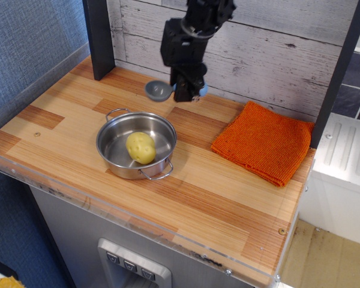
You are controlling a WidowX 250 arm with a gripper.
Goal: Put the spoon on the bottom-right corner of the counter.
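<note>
My black gripper (187, 91) is shut on the spoon (160, 90) and holds it in the air above the back middle of the counter (228, 204). The spoon's round grey bowl sticks out to the left of the fingers. Its light-blue handle shows as a small patch at the right side of the fingers; the rest is hidden between them. The spoon hangs clear of the wood, above and behind the steel pot (135, 146).
The steel pot holds a yellow potato (141, 147). An orange knitted cloth (264, 141) lies at the right back. A dark post (98, 37) stands at the back left. A clear plastic strip (138, 223) runs along the front edge.
</note>
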